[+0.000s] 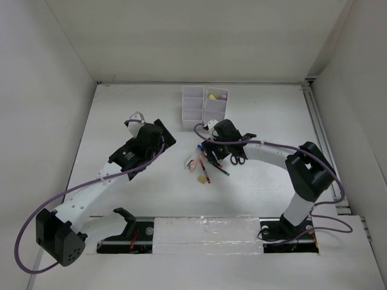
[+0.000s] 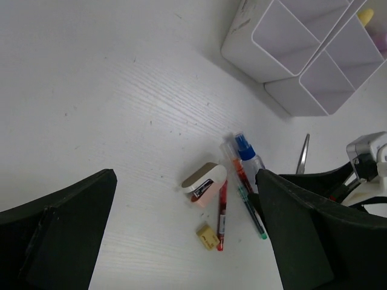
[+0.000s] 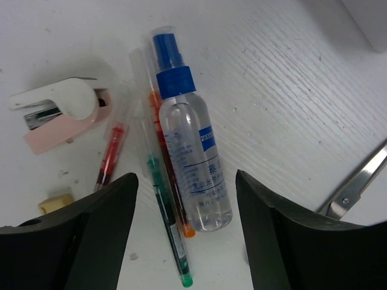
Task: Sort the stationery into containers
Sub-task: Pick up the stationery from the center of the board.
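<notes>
The white divided tray [image 1: 193, 106] stands at the back centre, with a yellow and a purple highlighter [image 1: 217, 95] in its far right compartment. The loose stationery lies in front of it: a blue-capped clear bottle [image 3: 193, 163], an orange pen [image 3: 174, 193], a green pen [image 3: 166, 229], a red pen [image 3: 110, 158], a pink and white stapler [image 3: 60, 115], a yellow eraser [image 3: 55, 202] and black-handled scissors [image 1: 237, 158]. My right gripper [image 3: 185, 181] is open just above the bottle and pens, holding nothing. My left gripper [image 2: 184, 199] is open and empty, raised to the left of the pile [image 1: 162, 138].
In the left wrist view the tray's corner [image 2: 242, 36] is at the top right and the right gripper's body [image 2: 363, 163] is at the right edge. White walls enclose the table on three sides. A rail runs along the right edge [image 1: 317, 133].
</notes>
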